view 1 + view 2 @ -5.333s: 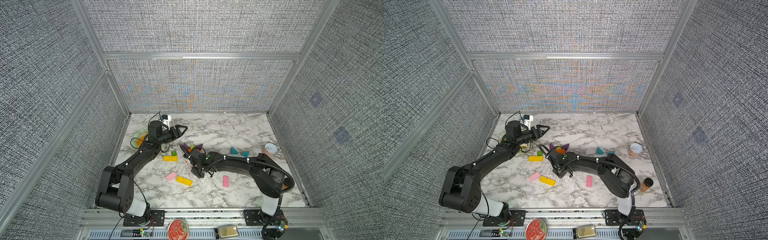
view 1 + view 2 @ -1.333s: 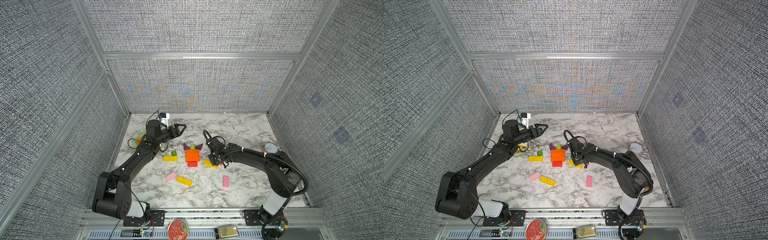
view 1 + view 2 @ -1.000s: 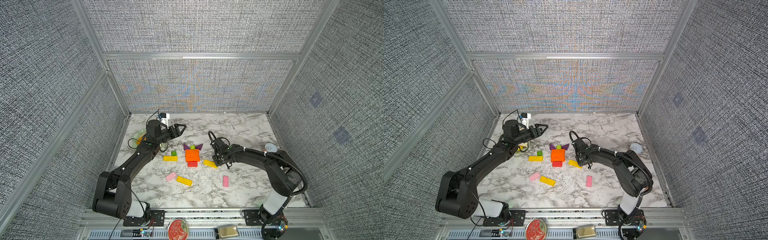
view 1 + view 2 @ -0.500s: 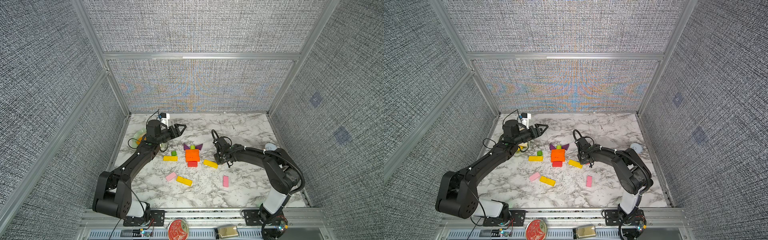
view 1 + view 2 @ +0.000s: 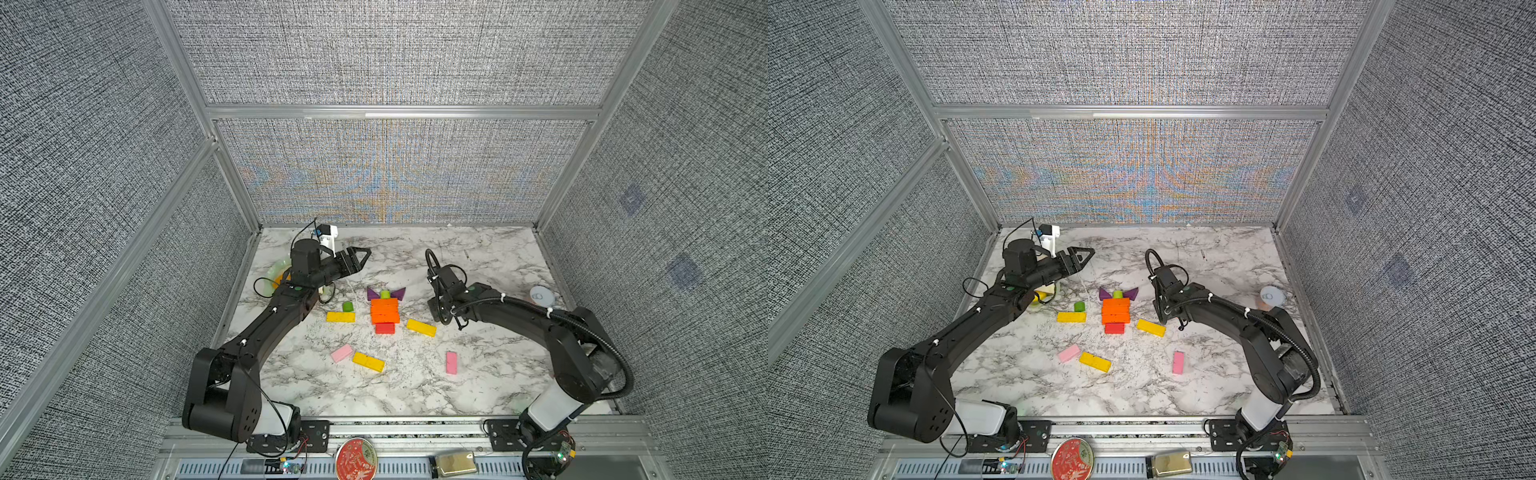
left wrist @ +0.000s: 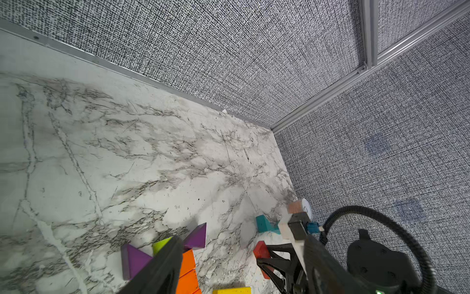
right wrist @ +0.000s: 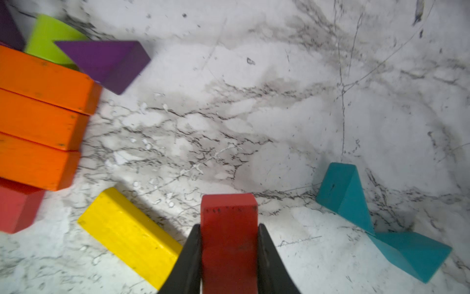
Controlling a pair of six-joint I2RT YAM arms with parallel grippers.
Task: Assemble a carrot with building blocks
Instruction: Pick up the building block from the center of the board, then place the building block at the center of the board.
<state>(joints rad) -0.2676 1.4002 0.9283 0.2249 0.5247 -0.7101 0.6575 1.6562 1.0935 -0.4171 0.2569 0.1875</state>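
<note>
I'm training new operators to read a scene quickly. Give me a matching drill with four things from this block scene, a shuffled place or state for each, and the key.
1. lime stub
2. red bar
3. left hand
4. pink bar

a. open, holding nothing
b. between the purple triangles
c. gripped by the right hand
d. flat on the table, touching no block

Pairs: 1-b; 2-c; 3-a; 4-d

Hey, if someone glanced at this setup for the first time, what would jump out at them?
Mid-table, the orange bars laid side by side, with a green stub between two purple triangles at their far end, already read as a carrot. Just to its right, the right gripper has its fingers closed on a red block.
</note>
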